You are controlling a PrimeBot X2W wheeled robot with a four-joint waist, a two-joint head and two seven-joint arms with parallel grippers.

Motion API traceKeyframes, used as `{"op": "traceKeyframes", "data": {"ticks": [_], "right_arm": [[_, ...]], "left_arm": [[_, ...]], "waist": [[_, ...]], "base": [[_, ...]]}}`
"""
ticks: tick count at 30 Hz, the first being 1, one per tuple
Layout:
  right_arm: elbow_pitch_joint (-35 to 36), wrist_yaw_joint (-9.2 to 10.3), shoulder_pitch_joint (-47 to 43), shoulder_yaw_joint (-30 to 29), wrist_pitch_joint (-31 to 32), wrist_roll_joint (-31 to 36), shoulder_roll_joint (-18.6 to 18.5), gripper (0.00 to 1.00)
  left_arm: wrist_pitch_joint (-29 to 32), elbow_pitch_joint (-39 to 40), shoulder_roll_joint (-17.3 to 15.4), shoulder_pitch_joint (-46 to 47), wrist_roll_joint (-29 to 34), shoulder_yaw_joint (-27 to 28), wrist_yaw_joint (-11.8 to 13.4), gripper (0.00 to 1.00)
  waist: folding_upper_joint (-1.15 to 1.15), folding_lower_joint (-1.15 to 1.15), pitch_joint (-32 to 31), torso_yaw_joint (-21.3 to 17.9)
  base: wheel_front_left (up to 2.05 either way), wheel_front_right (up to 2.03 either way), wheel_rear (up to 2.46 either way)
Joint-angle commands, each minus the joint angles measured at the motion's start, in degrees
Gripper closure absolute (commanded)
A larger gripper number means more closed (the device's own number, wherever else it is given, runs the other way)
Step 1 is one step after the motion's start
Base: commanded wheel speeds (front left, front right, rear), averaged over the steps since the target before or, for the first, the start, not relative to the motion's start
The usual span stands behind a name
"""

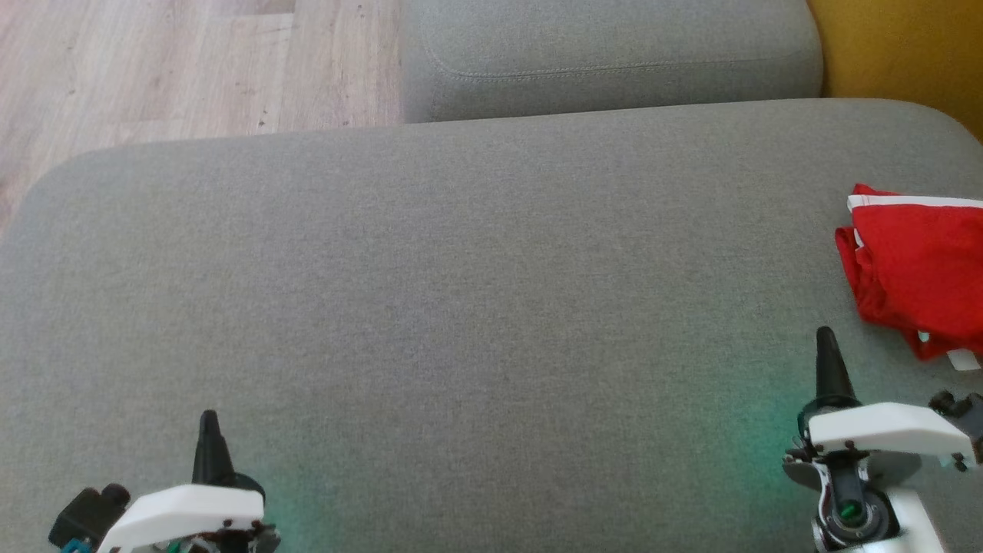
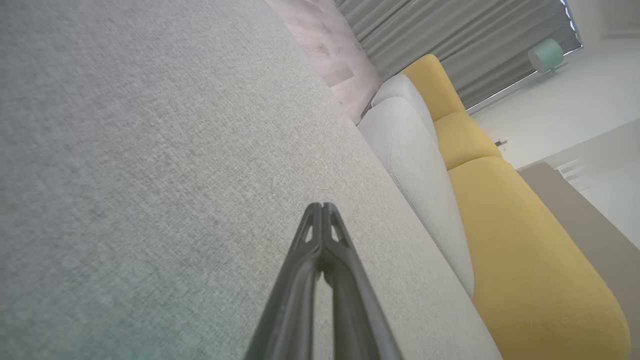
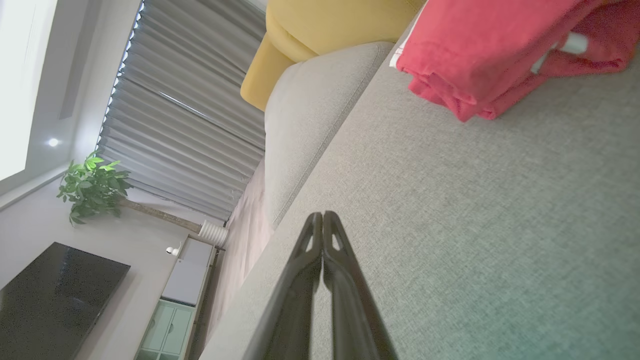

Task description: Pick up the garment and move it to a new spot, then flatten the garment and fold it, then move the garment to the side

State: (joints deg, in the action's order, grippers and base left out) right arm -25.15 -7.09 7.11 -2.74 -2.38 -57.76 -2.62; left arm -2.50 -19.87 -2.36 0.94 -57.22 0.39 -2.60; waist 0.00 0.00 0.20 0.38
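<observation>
You have a broad grey woven-fabric sofa cushion (image 1: 461, 307) as work surface. The folded red garment with a white stripe (image 1: 914, 261) lies on its right side. Your right gripper (image 1: 825, 336) is near it, not touching, jaws pressed together, empty. Your left gripper (image 1: 208, 421) is well apart from it, fingers likewise together on nothing

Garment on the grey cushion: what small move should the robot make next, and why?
Probably none, just keep both grippers shut and leave the garment: it looks already folded and moved to the side, both grippers are shut and empty, and the garment lies close beyond the right one, far from the left gripper.
</observation>
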Motion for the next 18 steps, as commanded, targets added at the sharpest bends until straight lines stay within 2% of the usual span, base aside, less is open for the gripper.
{"op": "traceKeyframes", "data": {"ticks": [1,18], "right_arm": [[2.62,-0.24,0.86,0.2,0.6,-2.09,-0.2,1.0],[5.69,-0.3,0.21,-1.24,3.58,-13.74,-0.22,1.0]], "left_arm": [[0.54,2.29,-0.34,3.06,-2.01,1.99,-0.72,1.0],[3.58,3.55,-0.41,3.85,-13.89,3.48,-2.22,1.0]], "waist": [[0.0,0.0,0.0,-0.01],[0.0,0.0,-0.01,-0.14]], "base": [[0.0,0.0,0.0],[0.0,0.0,0.0]]}}
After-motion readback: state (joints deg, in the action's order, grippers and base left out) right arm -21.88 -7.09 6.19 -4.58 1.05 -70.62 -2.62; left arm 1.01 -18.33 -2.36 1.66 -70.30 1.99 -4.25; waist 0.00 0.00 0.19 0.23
